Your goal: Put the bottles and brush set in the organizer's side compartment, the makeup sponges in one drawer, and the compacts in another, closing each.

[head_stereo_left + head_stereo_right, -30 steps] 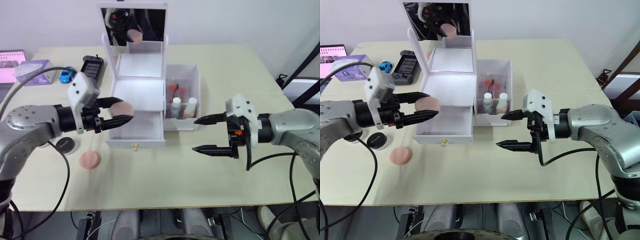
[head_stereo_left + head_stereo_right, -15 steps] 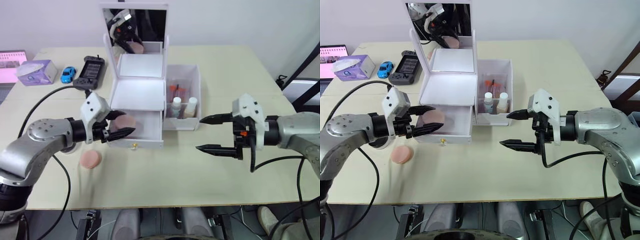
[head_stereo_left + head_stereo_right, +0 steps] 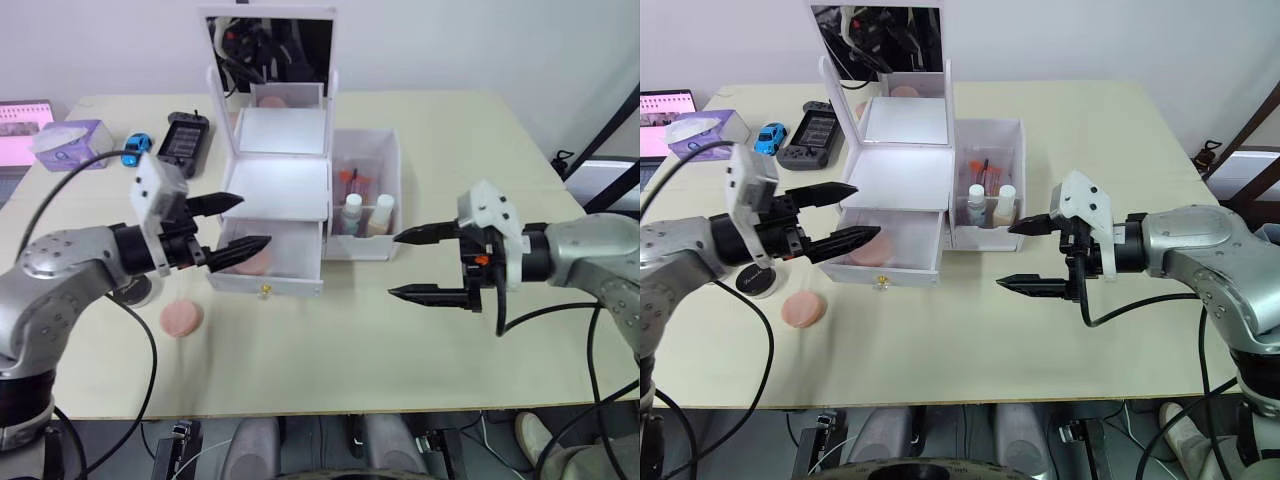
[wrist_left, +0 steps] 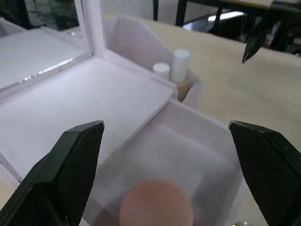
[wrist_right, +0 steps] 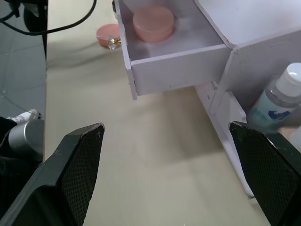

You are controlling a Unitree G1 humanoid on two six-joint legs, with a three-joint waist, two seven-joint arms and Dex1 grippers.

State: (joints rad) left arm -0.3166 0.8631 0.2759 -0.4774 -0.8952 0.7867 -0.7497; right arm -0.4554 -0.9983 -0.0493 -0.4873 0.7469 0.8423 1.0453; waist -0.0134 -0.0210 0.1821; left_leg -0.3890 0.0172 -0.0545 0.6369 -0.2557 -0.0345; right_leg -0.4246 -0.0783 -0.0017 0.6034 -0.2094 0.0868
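Left eye view looks down on the organizer [image 3: 275,185] standing mid-worktop, its mirror [image 3: 268,50] upright at the far end and its lower drawer [image 3: 270,262] pulled out toward the robot, so the drawer's long axis runs across the worktop. One pink sponge [image 5: 153,22] lies flat inside that open drawer, toward its left side; from the head views the left hand's lower finger partly covers it. The second sponge [image 3: 181,318] lies flat on the worktop [image 3: 330,370] outside the drawer, off its front-left corner. In the side compartment [image 3: 367,195] on the organizer's right, two white-capped bottles [image 3: 367,214] stand upright side by side near the front wall, with the orange-handled brush set [image 3: 348,183] standing behind them, its lower part hidden by the bottles and the bin wall. The left hand [image 3: 238,222] hovers at the drawer's left front, fingers spread apart and empty, pointing right over the drawer. The right hand [image 3: 405,264] hangs over bare worktop to the right of the organizer, fingers also spread wide and empty, pointing left. A dark round compact [image 3: 757,281] sits on the worktop mostly hidden under the left arm. A purple tissue box [image 3: 72,144], a blue toy car [image 3: 133,149] and a black handheld device [image 3: 183,136] lie at the far left.
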